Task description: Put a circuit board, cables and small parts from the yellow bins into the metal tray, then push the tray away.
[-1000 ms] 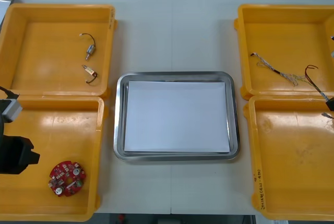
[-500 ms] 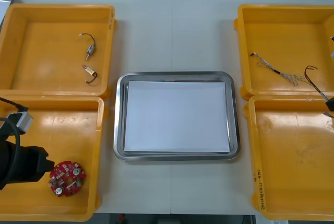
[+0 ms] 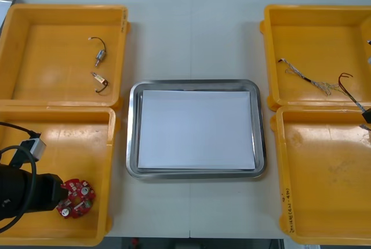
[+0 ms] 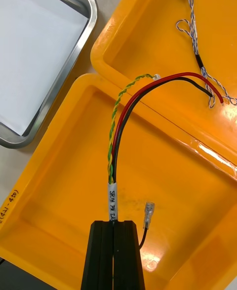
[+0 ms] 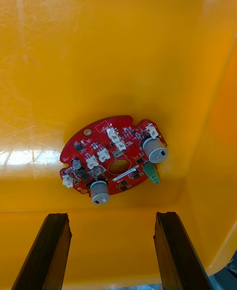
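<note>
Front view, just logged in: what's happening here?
The left gripper is open over the circuit board lying in the near left bin, not gripping it. The right gripper is shut on a red and yellow cable above the near right bin. The tray holds none of the parts yet.

Electronics workshop or lab bench | light table (image 3: 191, 34) with four yellow bins (image 3: 46, 46) flanking a white-lined metal tray (image 3: 132, 133) | a round red circuit board (image 3: 78, 194), small metal parts (image 3: 99, 57) and cables (image 3: 301, 75) sorted in the bins
</note>
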Controlling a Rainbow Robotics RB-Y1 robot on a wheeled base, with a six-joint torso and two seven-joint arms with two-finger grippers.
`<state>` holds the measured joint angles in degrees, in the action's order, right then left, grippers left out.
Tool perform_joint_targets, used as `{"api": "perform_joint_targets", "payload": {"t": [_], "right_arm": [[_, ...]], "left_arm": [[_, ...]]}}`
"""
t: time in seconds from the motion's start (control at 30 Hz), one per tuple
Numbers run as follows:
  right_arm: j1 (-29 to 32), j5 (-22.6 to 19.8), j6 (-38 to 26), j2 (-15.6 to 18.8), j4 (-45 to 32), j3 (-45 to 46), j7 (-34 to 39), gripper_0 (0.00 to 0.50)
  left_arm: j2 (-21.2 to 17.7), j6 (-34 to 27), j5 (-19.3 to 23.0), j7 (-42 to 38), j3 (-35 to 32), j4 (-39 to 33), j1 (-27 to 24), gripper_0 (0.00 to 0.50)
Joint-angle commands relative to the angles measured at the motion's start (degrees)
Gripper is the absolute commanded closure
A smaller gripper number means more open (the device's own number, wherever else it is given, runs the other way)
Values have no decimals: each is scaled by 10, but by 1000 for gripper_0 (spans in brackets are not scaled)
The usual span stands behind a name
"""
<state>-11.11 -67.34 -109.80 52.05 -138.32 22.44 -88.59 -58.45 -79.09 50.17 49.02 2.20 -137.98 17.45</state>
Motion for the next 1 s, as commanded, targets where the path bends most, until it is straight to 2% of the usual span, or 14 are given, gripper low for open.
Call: {"api": "perform_joint_targets", "payload": {"t": [0.03, 0.23, 0.3, 0.4, 0.6, 0.77, 1.0], "right_arm": [[-8, 7, -2, 23, -14, -5, -4, 500], [-8, 8, -2, 23, -14, -5, -4, 500], [-8, 8, -2, 23, -14, -4, -4, 500], [-8, 7, -2, 23, -14, -5, -2, 500], [-8, 8, -2, 23, -14, -4, -1, 500], [-8, 11, -2, 23, -14, -5, -2, 500], [-8, 13, -2, 23, -14, -5, -2, 500]], "left_arm": [[8, 20, -17, -51, 25, 10, 23, 0], [0, 58, -38, -49, 55, 39, 23, 0], [-4, 66, -57, -50, 69, 43, 23, 0], [-6, 68, -79, -55, 85, 44, 23, 0], [-16, 76, -95, -66, 110, 44, 23, 0], [-20, 83, -134, -78, 138, 44, 23, 0], [-22, 85, -154, -89, 152, 44, 23, 0]]}}
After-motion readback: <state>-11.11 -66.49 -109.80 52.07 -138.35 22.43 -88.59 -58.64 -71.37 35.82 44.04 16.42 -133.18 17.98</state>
